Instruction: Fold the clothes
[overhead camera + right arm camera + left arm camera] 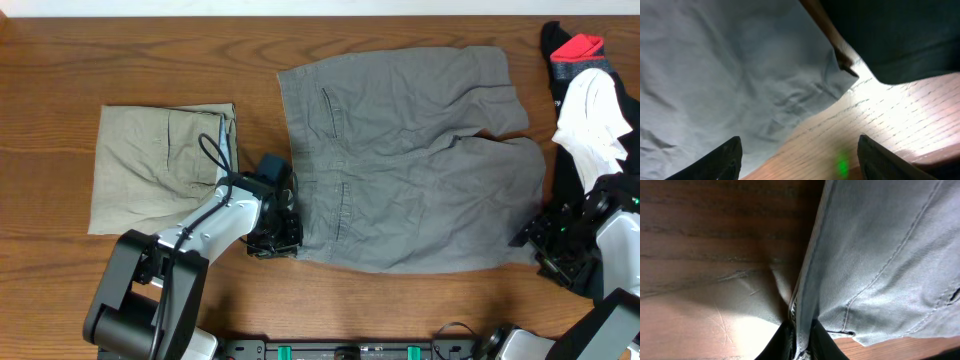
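Grey shorts lie spread flat in the middle of the table, waistband to the left. My left gripper is shut on the waistband's near corner; in the left wrist view the grey hem runs pinched between the black fingers. My right gripper is open and empty, low over the table at the shorts' near right leg corner; the right wrist view shows the grey cloth just ahead of the spread fingers. Folded khaki shorts lie at the left.
A pile of black, white and red garments lies at the right edge, and dark cloth from it shows in the right wrist view. Bare wooden table surrounds the shorts.
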